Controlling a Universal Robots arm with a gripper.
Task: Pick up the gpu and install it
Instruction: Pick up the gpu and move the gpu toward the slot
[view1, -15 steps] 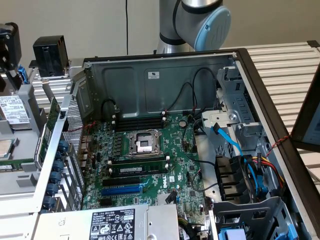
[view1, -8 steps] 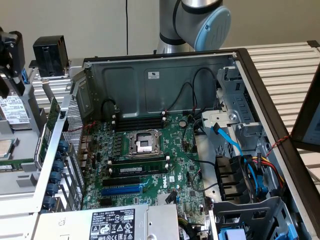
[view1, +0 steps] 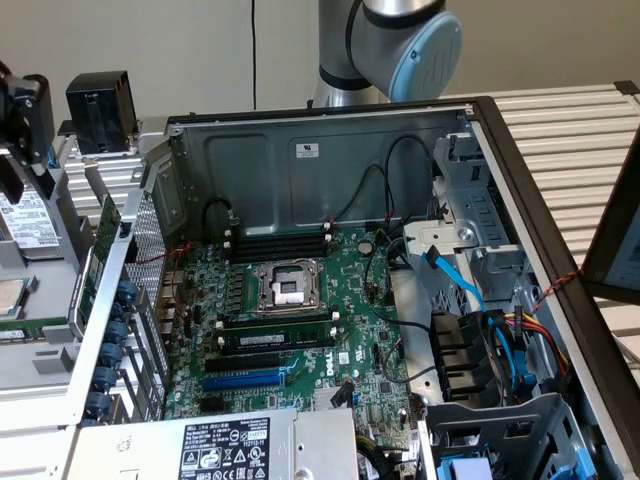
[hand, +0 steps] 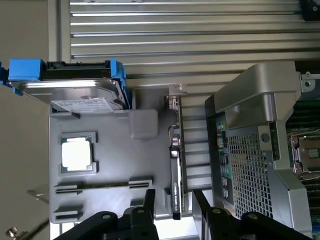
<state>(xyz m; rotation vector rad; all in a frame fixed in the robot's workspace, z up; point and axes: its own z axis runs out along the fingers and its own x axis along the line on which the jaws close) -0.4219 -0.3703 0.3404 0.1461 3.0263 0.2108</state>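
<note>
Now the tool, jaws apart, hovers above the gpu standing edgewise in the grey tray beside a processor.

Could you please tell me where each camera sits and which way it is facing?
Exterior view: off the arm, above the open computer case, looking down onto the motherboard; the arm's blue-capped joint shows behind the case.
Wrist view: on the wrist, facing the grey parts tray and the edge-on gpu; the open pincer shows, the gpu seen between its fingers.
Both show the gpu, tray, case's perforated wall and CPU socket.
</note>
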